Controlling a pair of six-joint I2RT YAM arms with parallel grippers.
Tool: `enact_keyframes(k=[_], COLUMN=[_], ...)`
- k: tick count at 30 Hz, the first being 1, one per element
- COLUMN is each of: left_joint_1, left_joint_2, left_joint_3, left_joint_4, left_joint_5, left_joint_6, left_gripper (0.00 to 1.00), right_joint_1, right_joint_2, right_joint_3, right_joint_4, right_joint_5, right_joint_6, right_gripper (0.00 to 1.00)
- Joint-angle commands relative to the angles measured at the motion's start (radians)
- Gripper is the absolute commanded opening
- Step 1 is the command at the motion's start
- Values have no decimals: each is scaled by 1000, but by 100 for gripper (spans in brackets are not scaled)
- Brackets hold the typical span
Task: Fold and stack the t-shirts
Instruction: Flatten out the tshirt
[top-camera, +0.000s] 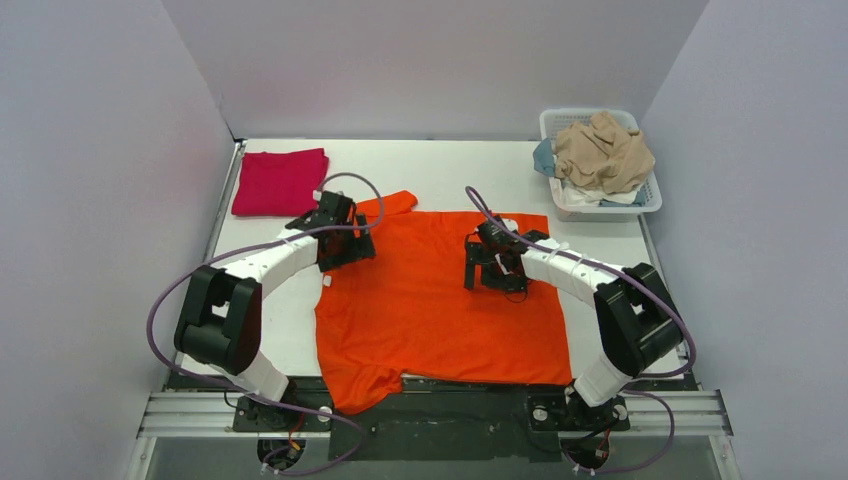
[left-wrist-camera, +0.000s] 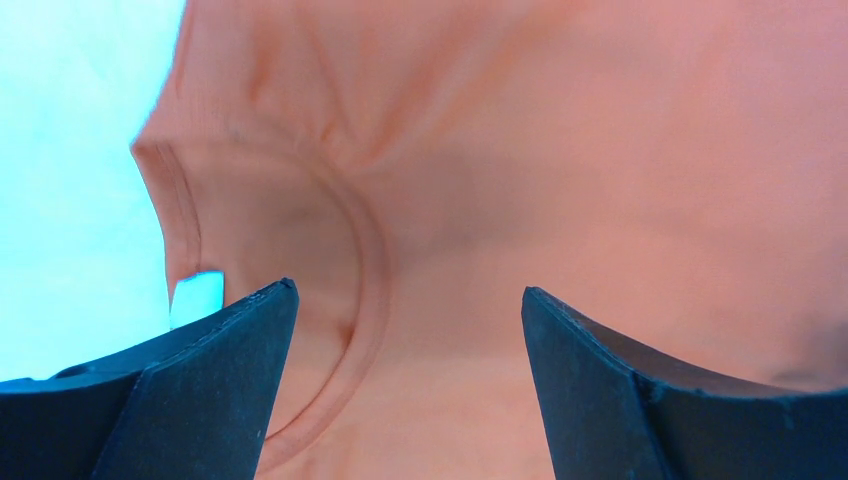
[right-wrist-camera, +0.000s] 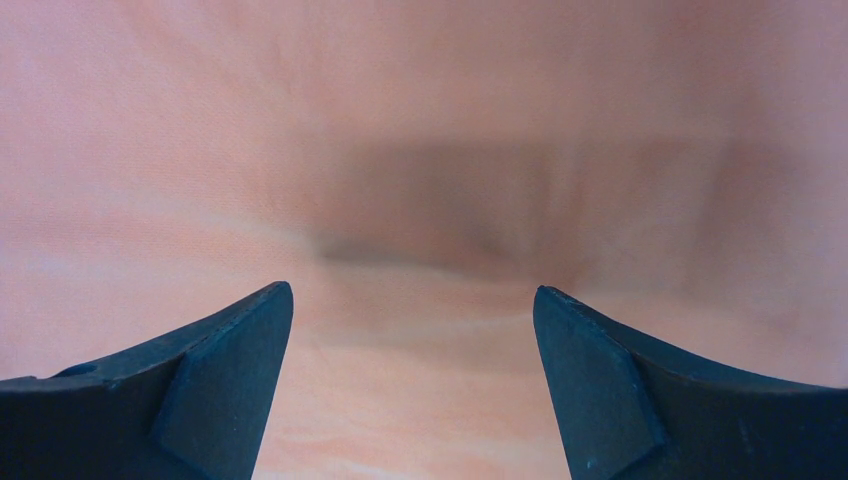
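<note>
An orange t-shirt (top-camera: 430, 300) lies spread on the white table, one sleeve poking out at the far left. My left gripper (top-camera: 345, 245) is open and low over its left edge; the left wrist view shows the shirt's collar (left-wrist-camera: 360, 290) between the fingers (left-wrist-camera: 230, 380). My right gripper (top-camera: 487, 270) is open over the shirt's right part, and its wrist view shows only orange cloth (right-wrist-camera: 420, 200) between the fingertips (right-wrist-camera: 600, 380). A folded red t-shirt (top-camera: 282, 182) lies at the far left of the table.
A white basket (top-camera: 650, 200) at the far right holds a heap of clothes, a tan one (top-camera: 603, 150) on top. Grey walls close in both sides. The table's near edge has a metal rail (top-camera: 430, 410).
</note>
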Motion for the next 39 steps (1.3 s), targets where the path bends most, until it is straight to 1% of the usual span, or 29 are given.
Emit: enact_keyframes(k=[1, 3, 4, 6, 7, 8, 9, 10, 11, 12, 13, 14, 15, 17, 20, 22, 23, 25, 26, 27, 28, 29, 30, 31, 33, 34, 36, 38, 39], left_joint_1=[0, 1, 2, 5, 6, 5, 0, -4, -10, -12, -17, -19, -23, -33, -46, -54, -55, -54, -54, -54, -55, -56, -58, -58, -56, -55, -56, -60, -67], left_joint_2=[33, 106, 136, 253, 345, 391, 492, 543, 634, 714, 754, 827, 858, 930, 975, 974, 970, 949, 934, 927, 914, 909, 899, 892, 866, 836, 780, 708, 648], left_joint_3=[300, 394, 431, 560, 676, 742, 887, 951, 1081, 1137, 1252, 1310, 1407, 1491, 1494, 1460, 1444, 1383, 1351, 1337, 1317, 1313, 1319, 1326, 1342, 1337, 1302, 1221, 1148], left_joint_4=[8, 55, 65, 57, 12, -24, -107, -144, -208, -237, -289, -315, -356, -382, -369, -365, -363, -347, -338, -334, -325, -322, -325, -328, -332, -327, -303, -259, -237], left_joint_5=[-78, -58, -9, 86, 112, 133, 132, 119, 102, 101, 110, 117, 130, 134, 127, 116, 113, 105, 101, 101, 104, 101, 89, 87, 83, 54, 24, 10, 3], left_joint_6=[87, 161, 199, 352, 380, 429, 450, 483, 494, 514, 522, 530, 532, 535, 537, 531, 529, 513, 508, 497, 493, 484, 479, 471, 452, 443, 418, 397, 384], left_gripper=[93, 93, 93, 93, 93, 93, 93, 93, 93, 93, 93, 93, 93, 92, 91, 82, 80, 68, 55, 47, 30, 19, 3, 0, 0, 0, 0, 0, 0], right_joint_1=[-19, -26, -32, -40, -47, -51, -58, -62, -67, -70, -76, -79, -85, -95, -103, -111, -116, -122, -126, -127, -130, -131, -132, -133, -133, -133, -133, -133, -133], right_joint_2=[-97, -118, -130, -142, -144, -151, -155, -167, -173, -189, -197, -215, -233, -255, -280, -294, -301, -309, -312, -316, -317, -319, -321, -324, -337, -341, -365, -384, -390], right_joint_3=[127, 153, 156, 149, 145, 132, 124, 107, 97, 79, 69, 51, 36, 15, -10, -27, -34, -42, -44, -47, -49, -49, -49, -48, -46, -46, -49, -58, -61], right_joint_4=[-74, -77, -76, -77, -77, -78, -78, -78, -77, -77, -77, -77, -76, -76, -79, -83, -85, -92, -93, -93, -94, -96, -96, -98, -100, -101, -103, -100, -99], right_joint_5=[83, 80, 77, 65, 52, 39, 33, 25, 23, 24, 24, 26, 27, 29, 30, 33, 34, 37, 38, 41, 43, 45, 45, 46, 50, 52, 65, 71, 70], right_joint_6=[-35, -45, -54, -60, -64, -63, -64, -62, -59, -58, -55, -53, -49, -46, -43, -43, -42, -44, -47, -48, -48, -48, -47, -46, -46, -44, -39, -38, -38], right_gripper=[85, 85, 85, 85, 85, 85, 85, 85, 85, 85, 85, 85, 85, 85, 85, 85, 85, 85, 85, 85, 85, 85, 85, 85, 84, 84, 84, 84, 84])
